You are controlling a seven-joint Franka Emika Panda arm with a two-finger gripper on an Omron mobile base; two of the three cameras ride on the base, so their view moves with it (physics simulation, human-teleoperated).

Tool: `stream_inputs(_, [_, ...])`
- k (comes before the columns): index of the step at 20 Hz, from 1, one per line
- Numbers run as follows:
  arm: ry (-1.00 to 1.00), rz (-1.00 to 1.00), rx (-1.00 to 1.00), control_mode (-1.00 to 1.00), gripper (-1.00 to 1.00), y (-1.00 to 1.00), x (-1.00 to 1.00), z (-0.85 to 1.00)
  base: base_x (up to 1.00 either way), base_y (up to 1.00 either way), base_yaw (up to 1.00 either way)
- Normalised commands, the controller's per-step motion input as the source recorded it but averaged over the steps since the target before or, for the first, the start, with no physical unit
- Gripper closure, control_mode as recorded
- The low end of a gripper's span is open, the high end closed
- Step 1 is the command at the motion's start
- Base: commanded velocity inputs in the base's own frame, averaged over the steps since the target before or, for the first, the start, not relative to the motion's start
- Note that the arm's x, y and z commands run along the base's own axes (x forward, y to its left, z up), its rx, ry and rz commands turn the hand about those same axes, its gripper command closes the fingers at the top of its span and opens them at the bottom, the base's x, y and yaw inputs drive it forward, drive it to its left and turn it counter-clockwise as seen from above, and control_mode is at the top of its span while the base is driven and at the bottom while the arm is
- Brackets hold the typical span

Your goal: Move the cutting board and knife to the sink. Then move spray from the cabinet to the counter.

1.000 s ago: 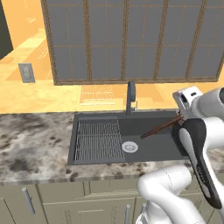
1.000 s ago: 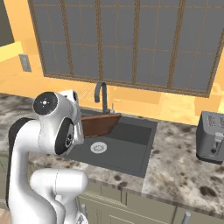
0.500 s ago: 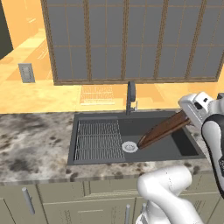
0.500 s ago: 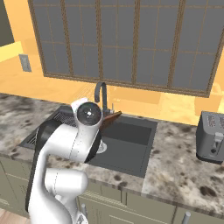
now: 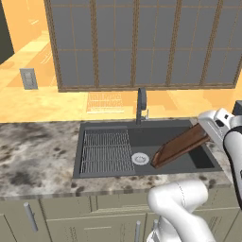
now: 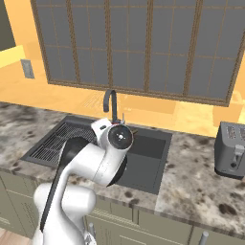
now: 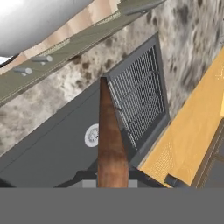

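- Gripper [image 5: 204, 128]: jaws pinched on one end of the cutting board [image 5: 178, 147], seen edge-on in the hand view.
- Board slopes down over the sink [image 5: 97, 126]; its low end sits near the drain, beside the wire rack [image 5: 106, 151].
- Judgement: rigid wood, moderately heavy; an end hold gives leverage, so it may pivot or slip.
- Counter [image 5: 33, 156] surrounds the basin; faucet [image 5: 141, 102] stands behind.

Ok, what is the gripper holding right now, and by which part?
The gripper is shut on the cutting board, gripping it at one end; the board slants down into the sink, its far end low near the drain.
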Motion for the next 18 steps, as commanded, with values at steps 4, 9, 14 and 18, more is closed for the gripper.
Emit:
stream_inputs(4, [-0.06, 0.05, -0.01, -1.0, 1.0, -0.2, 0.25, -0.23, 0.0, 0.0, 0.0])
stream_inputs(9, [-0.11, 0.08, 0.0, -1.0, 1.0, -0.16, 0.33, -0.15, 0.0, 0.0, 0.0])
stream_inputs(14, [-0.14, 0.11, 0.0, -1.0, 1.0, -0.08, 0.29, -0.2, 0.0, 0.0, 0.0])
stream_inputs(18, [-0.06, 0.16, 0.0, -1.0, 1.0, -0.04, 0.28, -0.27, 0.0, 0.0, 0.0])
